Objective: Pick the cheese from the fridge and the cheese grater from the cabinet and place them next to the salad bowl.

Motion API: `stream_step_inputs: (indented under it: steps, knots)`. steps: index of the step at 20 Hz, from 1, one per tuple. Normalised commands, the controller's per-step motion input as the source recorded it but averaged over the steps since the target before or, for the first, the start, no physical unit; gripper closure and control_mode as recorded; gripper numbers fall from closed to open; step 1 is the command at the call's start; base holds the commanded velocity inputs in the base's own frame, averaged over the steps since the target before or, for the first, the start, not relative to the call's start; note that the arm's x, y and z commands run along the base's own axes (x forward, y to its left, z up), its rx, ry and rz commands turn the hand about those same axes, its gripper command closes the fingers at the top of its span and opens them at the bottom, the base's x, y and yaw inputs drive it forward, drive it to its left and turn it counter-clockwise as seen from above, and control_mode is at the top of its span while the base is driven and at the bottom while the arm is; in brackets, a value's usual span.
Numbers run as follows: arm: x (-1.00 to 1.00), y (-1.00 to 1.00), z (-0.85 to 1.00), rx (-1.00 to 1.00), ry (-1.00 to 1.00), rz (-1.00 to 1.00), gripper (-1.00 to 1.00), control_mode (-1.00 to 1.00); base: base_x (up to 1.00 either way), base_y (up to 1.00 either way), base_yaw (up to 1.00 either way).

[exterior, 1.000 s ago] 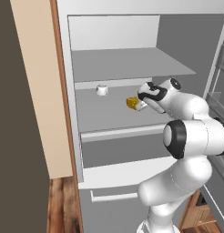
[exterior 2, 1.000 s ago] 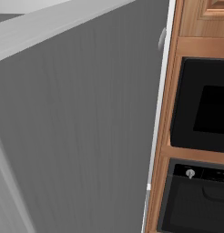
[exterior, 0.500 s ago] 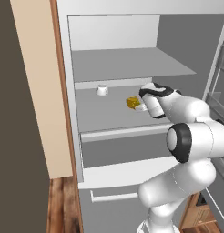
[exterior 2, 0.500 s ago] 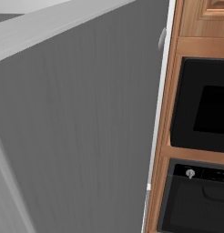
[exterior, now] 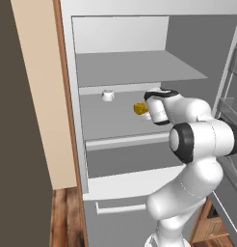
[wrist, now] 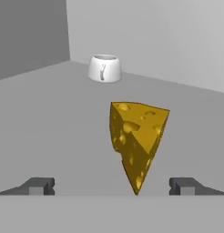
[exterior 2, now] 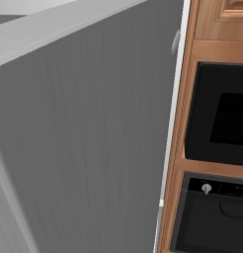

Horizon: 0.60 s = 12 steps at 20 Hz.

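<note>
Cheese (unlabelled) on fridge shelf, between spread, empty gripper fingertips.

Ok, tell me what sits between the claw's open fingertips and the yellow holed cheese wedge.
Nothing: in the hand view only bare grey fridge shelf lies between the open claw and the yellow holed cheese wedge; the small white cup stands beyond it.

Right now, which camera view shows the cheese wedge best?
The hand view: the cheese stands large and unobstructed, holes visible, between the open gripper tips. The left base view shows it small on the fridge shelf, partly behind the hand. The right base view faces the fridge's grey side.
</note>
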Motion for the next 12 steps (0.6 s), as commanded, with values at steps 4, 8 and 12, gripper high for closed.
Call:
stream_step_inputs:
  steps: [4, 8, 12]
  knots:
    - [0.12, 0.0, 0.34, 0.0, 0.17, 0.0, -1.0, -1.0, 0.0, 0.0, 0.0]
    - [0.05, 0.0, 0.31, 0.0, 0.16, 0.0, -1.0, -1.0, 0.0, 0.0, 0.0]
    - [0.08, 0.0, 0.38, 0.0, 0.1, 0.0, -1.0, -1.0, 0.0, 0.0, 0.0]
